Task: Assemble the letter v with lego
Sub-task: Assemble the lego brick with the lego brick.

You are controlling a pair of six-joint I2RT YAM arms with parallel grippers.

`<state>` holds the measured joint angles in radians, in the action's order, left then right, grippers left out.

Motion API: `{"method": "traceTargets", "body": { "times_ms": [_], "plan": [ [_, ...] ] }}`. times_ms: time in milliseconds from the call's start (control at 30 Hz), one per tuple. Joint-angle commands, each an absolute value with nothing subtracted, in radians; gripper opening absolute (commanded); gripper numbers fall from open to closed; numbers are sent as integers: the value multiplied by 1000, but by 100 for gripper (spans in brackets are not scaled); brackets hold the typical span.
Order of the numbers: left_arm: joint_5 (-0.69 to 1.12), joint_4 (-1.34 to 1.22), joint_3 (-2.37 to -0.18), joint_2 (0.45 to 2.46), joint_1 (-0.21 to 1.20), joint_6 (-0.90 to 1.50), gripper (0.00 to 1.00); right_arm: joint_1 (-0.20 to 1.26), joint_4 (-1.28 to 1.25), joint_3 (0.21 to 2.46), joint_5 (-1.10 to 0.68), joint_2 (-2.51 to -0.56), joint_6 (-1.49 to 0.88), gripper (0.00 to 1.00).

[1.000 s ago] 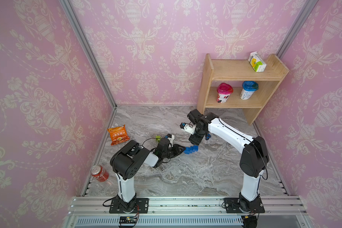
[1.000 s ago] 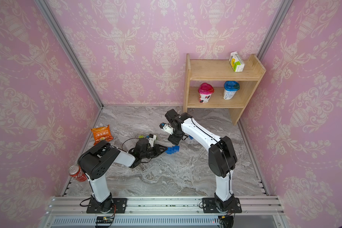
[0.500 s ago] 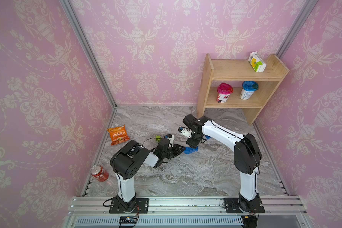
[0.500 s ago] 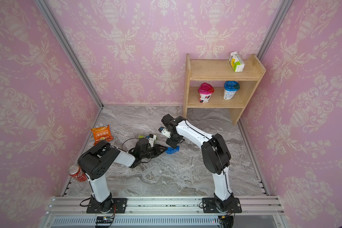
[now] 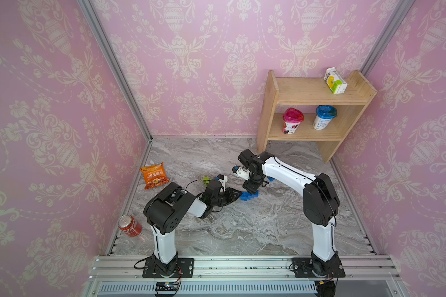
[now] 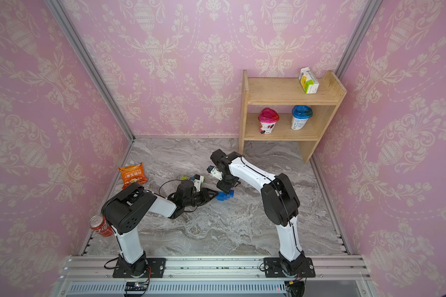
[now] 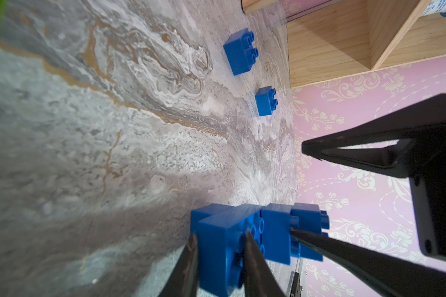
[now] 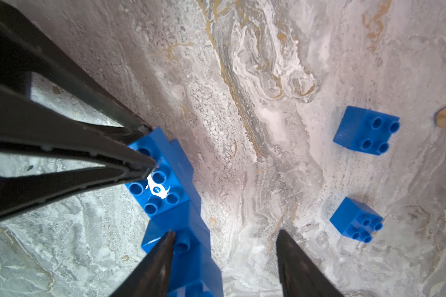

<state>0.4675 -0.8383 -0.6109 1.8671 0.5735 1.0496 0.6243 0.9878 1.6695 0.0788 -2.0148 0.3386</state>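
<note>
Grippers meet over a blue lego chain on the marble table [image 5: 242,231]

Mid-table, well in front of the wooden shelf [image 5: 307,95], the left gripper [image 7: 220,235] is clamped on the end brick of the stepped blue chain [image 5: 250,196]. The right gripper [image 8: 226,232] hangs above the same chain with jaws apart, one fingertip over a stud and the other over bare marble. Two loose blue bricks [image 8: 366,131] [image 8: 355,219] sit apart nearer the shelf. A lime green brick [image 5: 206,179] lies beside the left wrist.
</note>
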Motion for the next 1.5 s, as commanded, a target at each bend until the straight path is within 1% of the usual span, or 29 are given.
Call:
{"method": "traceTargets", "body": {
  "times_ms": [0,300,633,1167,1467],
  "plan": [
    [448,-765,-600,1892,578,1063,20,623,996,1665,83,-2017,318,65],
    [446,-778,-596,1900,578,1068,20,609,996,1700,90,-1967,299,65],
    [437,-759,-594,1892,578,1058,19,615,956,1603,83,-1941,263,65],
    [438,-739,-601,1887,580,1049,19,623,925,1576,76,-1975,243,65],
    [439,-738,-607,1890,579,1052,20,632,940,1597,76,-2037,244,65]
  ]
}}
